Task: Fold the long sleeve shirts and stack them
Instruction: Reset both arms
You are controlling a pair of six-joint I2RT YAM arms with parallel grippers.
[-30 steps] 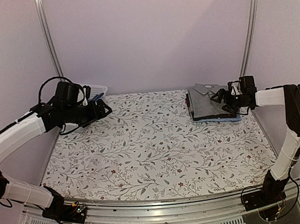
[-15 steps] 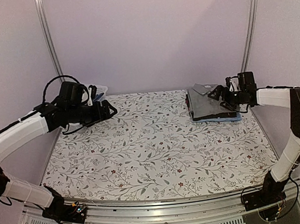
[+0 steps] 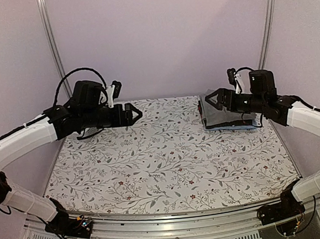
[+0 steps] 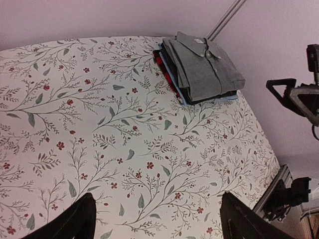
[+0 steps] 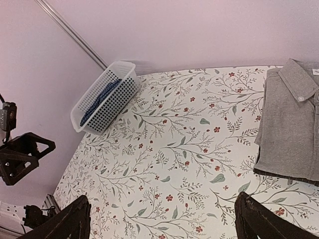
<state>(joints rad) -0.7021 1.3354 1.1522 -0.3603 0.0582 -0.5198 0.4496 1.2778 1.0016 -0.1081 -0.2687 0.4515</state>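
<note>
Shirt stack (image 3: 226, 120) far-right corner; grey shirt (image 4: 207, 69) on top, collar toward back wall, long axis near-far. Jaws wide, empty: left gripper (image 3: 136, 113), right gripper (image 3: 211, 99).

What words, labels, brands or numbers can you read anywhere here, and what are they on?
None can be read.
The grey shirt on top of the stack has a pale patch at its collar, perhaps a tag, too small to read.
The white lattice basket and the floral table cover show no writing.
</note>
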